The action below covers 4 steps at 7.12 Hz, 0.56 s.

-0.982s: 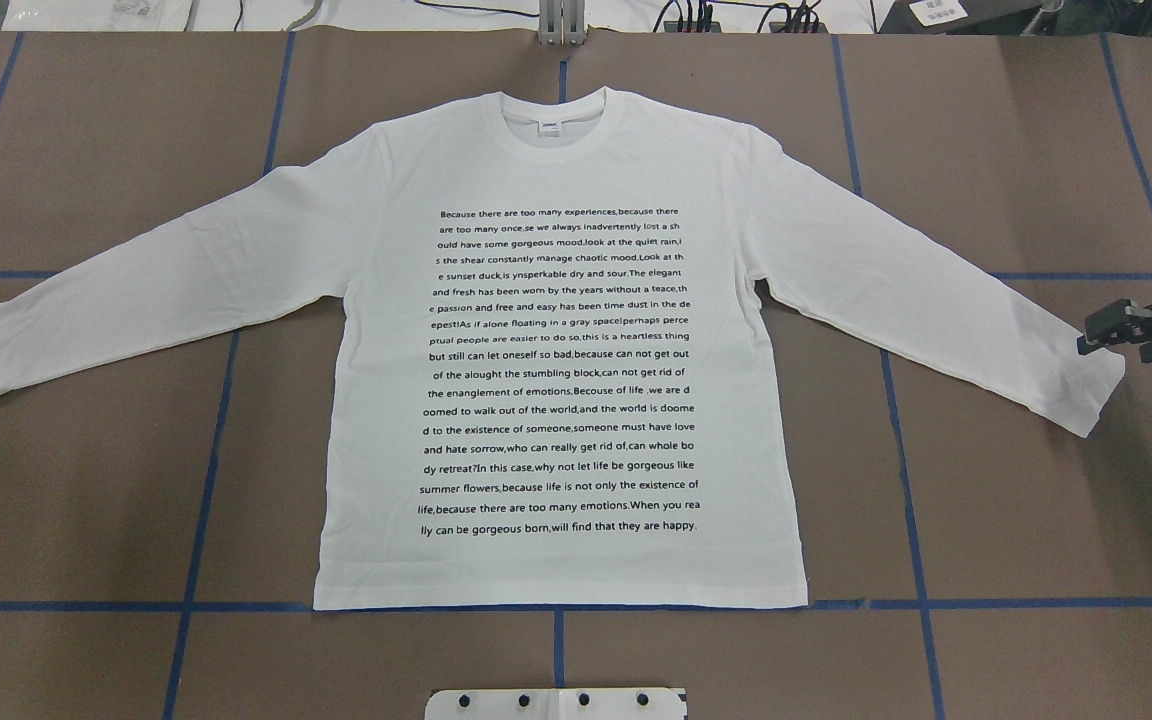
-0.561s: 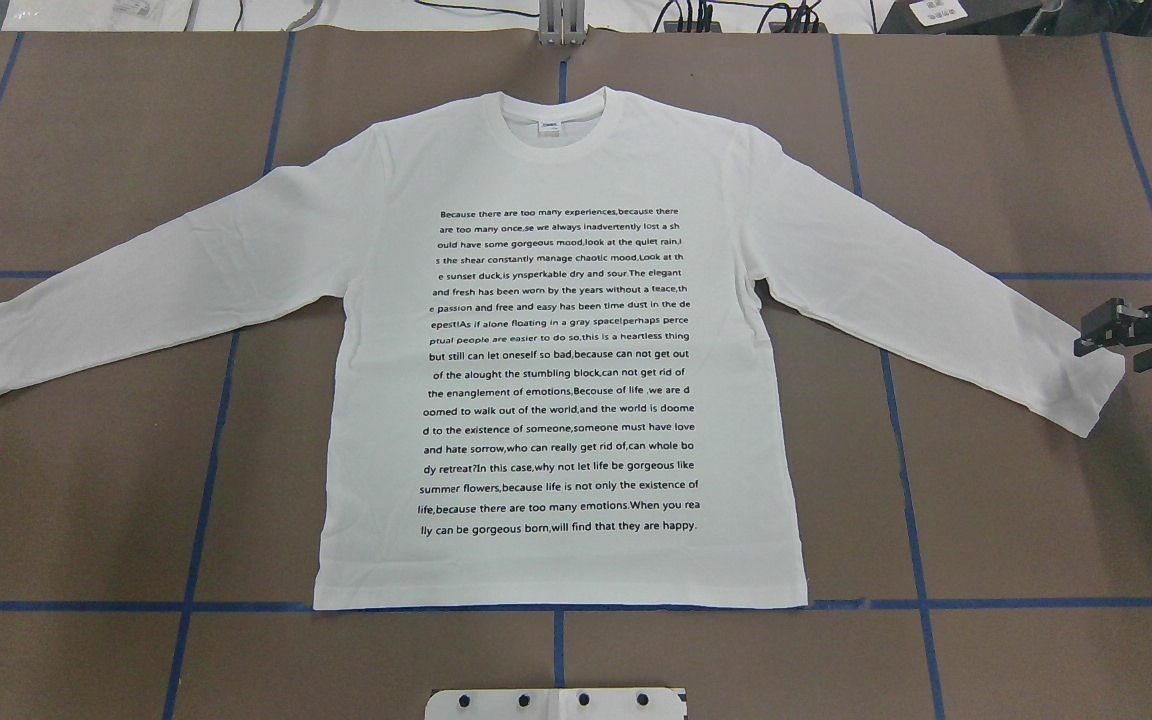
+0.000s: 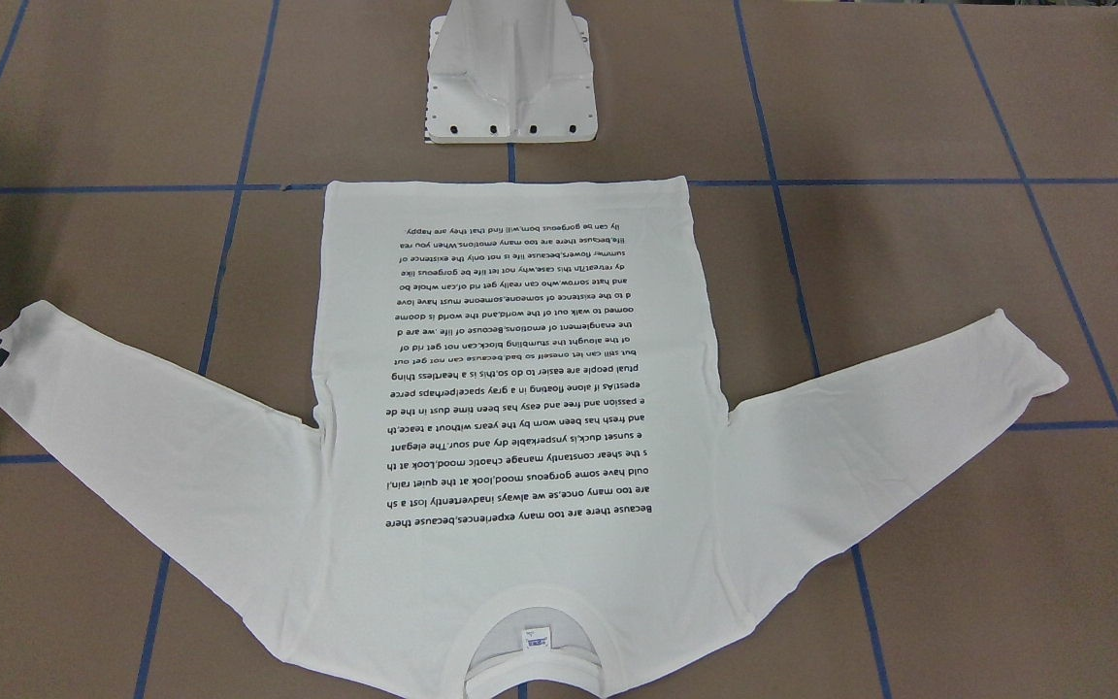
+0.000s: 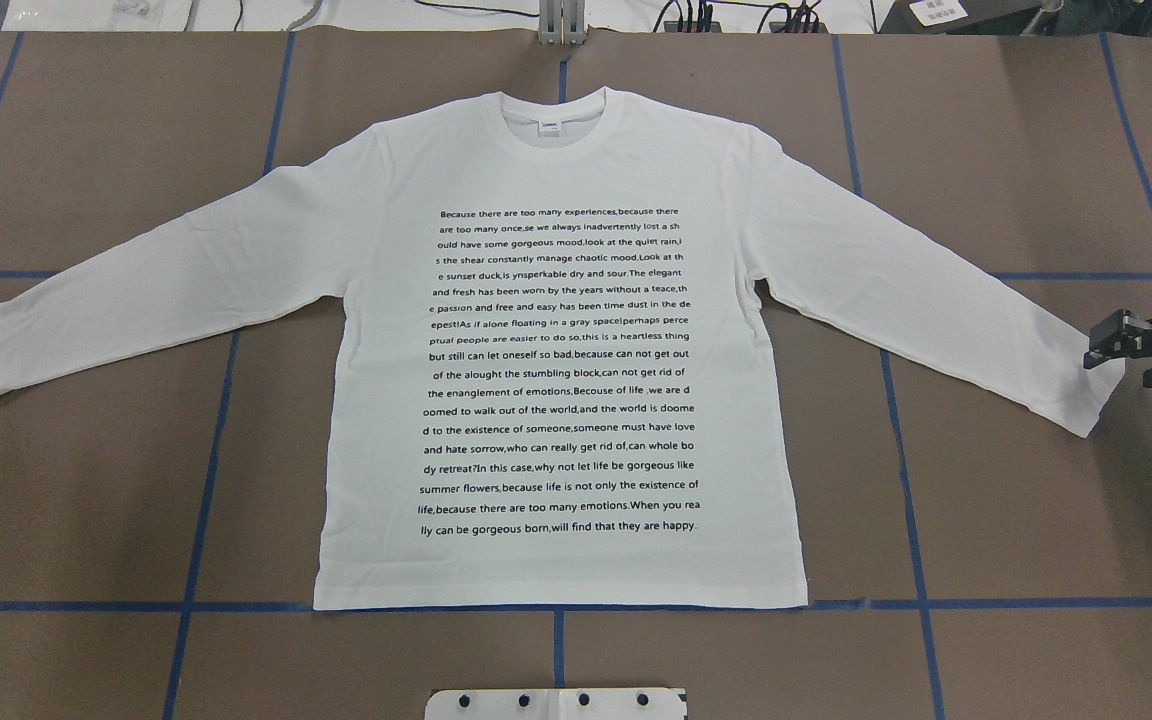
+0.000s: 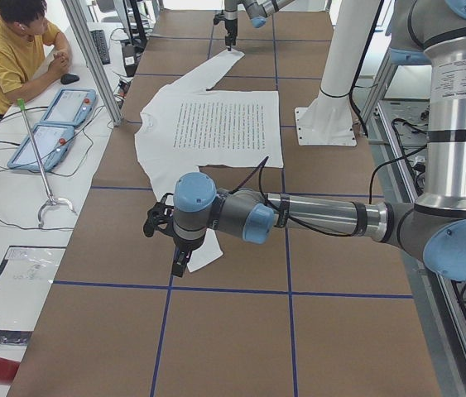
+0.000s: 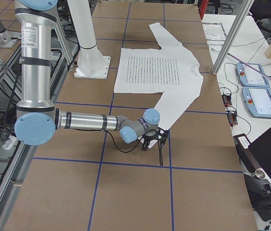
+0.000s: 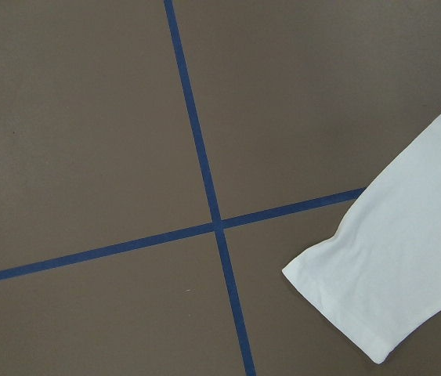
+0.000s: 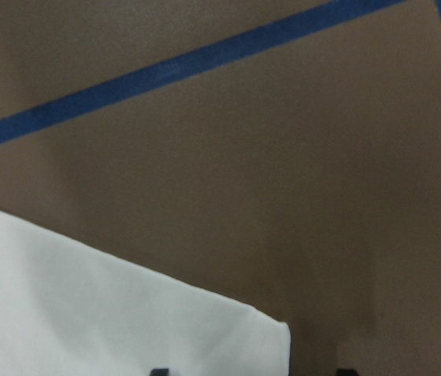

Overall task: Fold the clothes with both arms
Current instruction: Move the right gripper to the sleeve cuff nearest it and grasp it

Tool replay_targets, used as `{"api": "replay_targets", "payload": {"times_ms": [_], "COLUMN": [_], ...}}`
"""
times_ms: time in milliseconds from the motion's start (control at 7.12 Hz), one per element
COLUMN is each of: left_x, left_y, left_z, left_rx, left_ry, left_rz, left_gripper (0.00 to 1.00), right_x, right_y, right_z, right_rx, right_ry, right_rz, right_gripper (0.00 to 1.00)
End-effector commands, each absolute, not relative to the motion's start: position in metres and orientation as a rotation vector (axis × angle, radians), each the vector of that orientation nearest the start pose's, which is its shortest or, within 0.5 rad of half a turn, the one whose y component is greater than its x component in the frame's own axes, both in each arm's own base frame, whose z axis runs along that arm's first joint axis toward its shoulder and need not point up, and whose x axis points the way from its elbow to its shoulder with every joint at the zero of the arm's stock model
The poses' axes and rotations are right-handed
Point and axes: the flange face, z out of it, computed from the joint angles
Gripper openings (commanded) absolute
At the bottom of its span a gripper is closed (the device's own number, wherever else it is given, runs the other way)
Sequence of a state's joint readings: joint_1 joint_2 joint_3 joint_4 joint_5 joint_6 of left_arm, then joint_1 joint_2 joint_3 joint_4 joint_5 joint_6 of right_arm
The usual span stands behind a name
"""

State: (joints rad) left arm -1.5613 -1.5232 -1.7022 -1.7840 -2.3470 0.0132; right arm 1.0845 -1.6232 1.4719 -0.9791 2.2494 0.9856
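My right gripper (image 4: pixel 1106 341) at the T-shirt (image 4: pixel 556 350) cuff, fingers spread wide, left gripper (image 5: pixel 179 260) near the other cuff, opening I cannot tell.

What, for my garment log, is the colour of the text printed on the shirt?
Black printed text on the white T-shirt, clearest in the overhead exterior view.

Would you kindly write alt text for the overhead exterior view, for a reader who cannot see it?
A white long-sleeved T-shirt lies flat, face up, sleeves spread, on a brown table gridded with blue tape, a block of black printed text on its front. The black right pincer sits at the edge of one sleeve's cuff.
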Motion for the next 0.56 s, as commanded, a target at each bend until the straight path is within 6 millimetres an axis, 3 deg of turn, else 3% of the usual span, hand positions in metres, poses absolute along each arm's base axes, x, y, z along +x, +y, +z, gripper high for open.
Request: {"api": "replay_targets", "payload": {"times_ms": [0, 140, 281, 421], "left_x": [-0.0583, -0.059, -0.059, -0.059], "left_y": [-0.4874, -0.4873, -0.4873, -0.4873], "left_z": [0.5927, 0.5935, 0.5927, 0.5919], "left_rx": [0.284, 0.283, 0.284, 0.286], "left_ry": [0.77, 0.77, 0.77, 0.77], "left_rz": [0.139, 0.137, 0.137, 0.138], "left_gripper": [1.0, 1.0, 1.0, 1.0], "right_x": [-0.1684, -0.1688, -0.1687, -0.1685], "right_y": [-0.4686, -0.4691, -0.4684, -0.4688], "right_z": [0.6765, 0.6764, 0.6762, 0.6757], "right_rx": [-0.142, -0.143, -0.141, -0.137], "right_ry": [-0.776, -0.777, -0.781, -0.779], "right_rz": [0.327, 0.325, 0.322, 0.323], "right_gripper": [0.62, 0.13, 0.0, 0.0]}}
